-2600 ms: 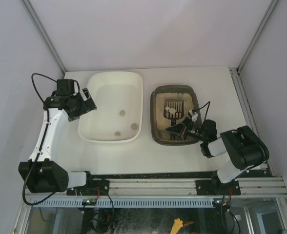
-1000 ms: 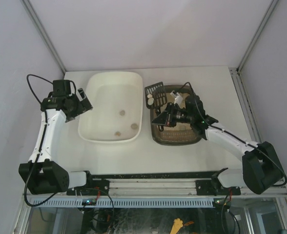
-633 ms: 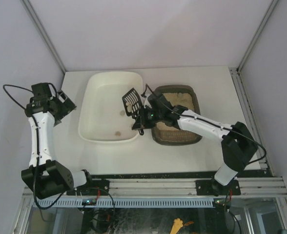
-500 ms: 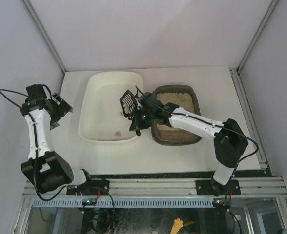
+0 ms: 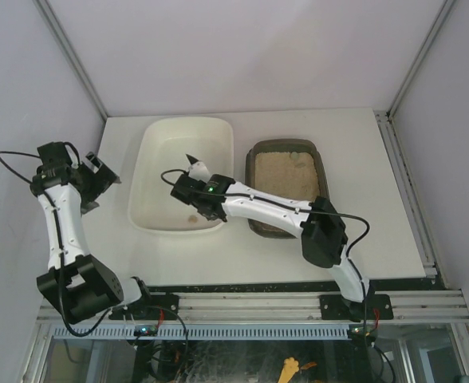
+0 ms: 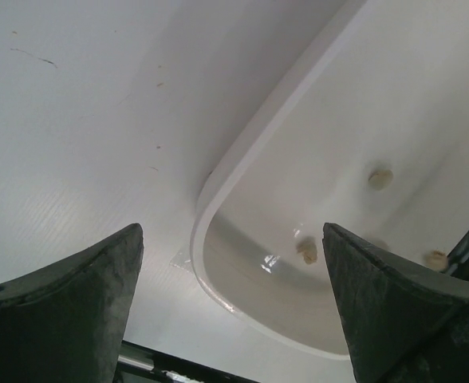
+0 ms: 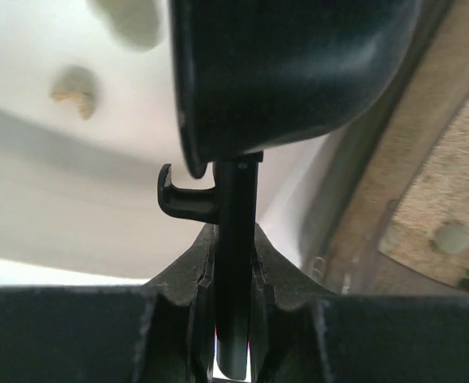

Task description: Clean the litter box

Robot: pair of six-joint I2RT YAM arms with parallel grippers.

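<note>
The litter box (image 5: 254, 191) is a dark tray of beige litter right of centre; its wall and litter show in the right wrist view (image 7: 426, 199), with one pale clump (image 7: 452, 237) on the sand. My right gripper (image 5: 185, 187) reaches over the white tub (image 5: 145, 152) and is shut on the handle of a black litter scoop (image 5: 193, 163). In the right wrist view the gripper (image 7: 234, 247) clamps the handle and the scoop's bowl (image 7: 282, 72) stands above the tub floor. My left gripper (image 5: 97, 180) is open and empty, left of the tub.
The tub holds several small clumps (image 6: 380, 177) on its floor; its rim (image 6: 274, 104) curves through the left wrist view between my open fingers (image 6: 67, 303). Grey walls and metal frame posts close in the table's back and sides.
My right arm has swung left, carrying the scoop from the litter box to over the white tub, and the scoop has turned. My left arm has drawn back to the left, away from the tub.
</note>
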